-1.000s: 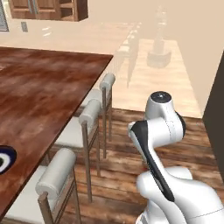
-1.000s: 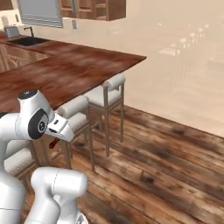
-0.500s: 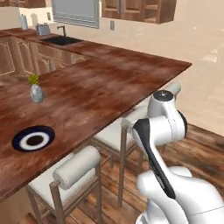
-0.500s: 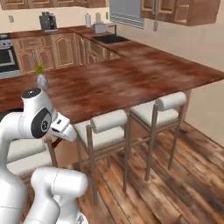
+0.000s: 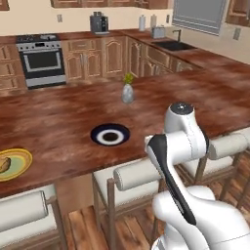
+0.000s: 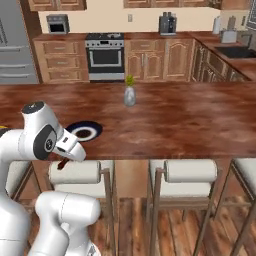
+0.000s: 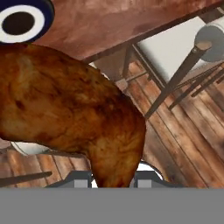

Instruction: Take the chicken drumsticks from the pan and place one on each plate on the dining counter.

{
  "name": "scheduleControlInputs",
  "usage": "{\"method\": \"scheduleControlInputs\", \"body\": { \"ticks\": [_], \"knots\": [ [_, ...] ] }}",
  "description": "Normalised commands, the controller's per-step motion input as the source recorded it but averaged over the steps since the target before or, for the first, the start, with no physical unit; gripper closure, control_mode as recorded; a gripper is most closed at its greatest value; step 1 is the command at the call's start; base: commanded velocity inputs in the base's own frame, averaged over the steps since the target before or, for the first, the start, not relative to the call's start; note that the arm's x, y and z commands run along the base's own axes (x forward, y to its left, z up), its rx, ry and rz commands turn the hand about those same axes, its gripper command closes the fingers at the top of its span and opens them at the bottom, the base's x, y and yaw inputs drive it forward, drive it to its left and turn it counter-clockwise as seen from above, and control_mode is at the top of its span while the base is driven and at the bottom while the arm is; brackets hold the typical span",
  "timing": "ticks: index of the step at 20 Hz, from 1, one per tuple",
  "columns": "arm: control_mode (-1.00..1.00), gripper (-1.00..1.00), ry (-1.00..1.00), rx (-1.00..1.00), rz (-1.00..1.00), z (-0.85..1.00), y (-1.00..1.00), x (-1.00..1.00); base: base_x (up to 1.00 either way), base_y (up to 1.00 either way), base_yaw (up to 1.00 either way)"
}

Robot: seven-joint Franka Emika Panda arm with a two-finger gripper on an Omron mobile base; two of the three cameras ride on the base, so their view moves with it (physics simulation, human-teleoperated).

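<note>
Clamped on the darker drumstick, the gripper holds it by its narrow end between the two finger tips, so the fat reddish-brown body hangs out in front of the hand, low beside the arm and short of the dining counter. In the right base view a dark sliver of the meat shows under the white hand, just at the counter's near edge above a stool.

Ahead on the counter lies the blue-rimmed plate, bare in its dark centre; it sits close to the near edge, within easy reach, and looks to be the goal for this piece. Far to the left the yellow-rimmed plate already carries the paler drumstick, so half of the job appears done.

A small vase with a green sprig stands further back, beyond the blue plate and well apart from it, out of the likely path. Pale-cushioned stools line the near side below the counter, and the stove and cabinets run along the far wall.
</note>
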Motion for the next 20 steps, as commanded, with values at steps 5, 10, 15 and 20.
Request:
{"method": "scheduleControlInputs", "body": {
  "ticks": [5, 10, 15, 20],
  "knots": [
    [1.00, 1.00, 0.00, 0.00, 0.00, 0.00, 0.00, 0.00, 0.81, -0.19, 0.50],
    [1.00, 1.00, 0.00, 0.00, 0.00, 0.00, 0.00, 0.00, 0.65, -0.27, 0.43],
    [1.00, 1.00, 0.00, 0.00, 0.00, 0.00, 0.00, 0.00, 0.33, -0.23, 0.30],
    [1.00, 1.00, 0.00, 0.00, 0.00, 0.00, 0.00, 0.00, 0.01, 0.00, 0.00]
  ]
}}
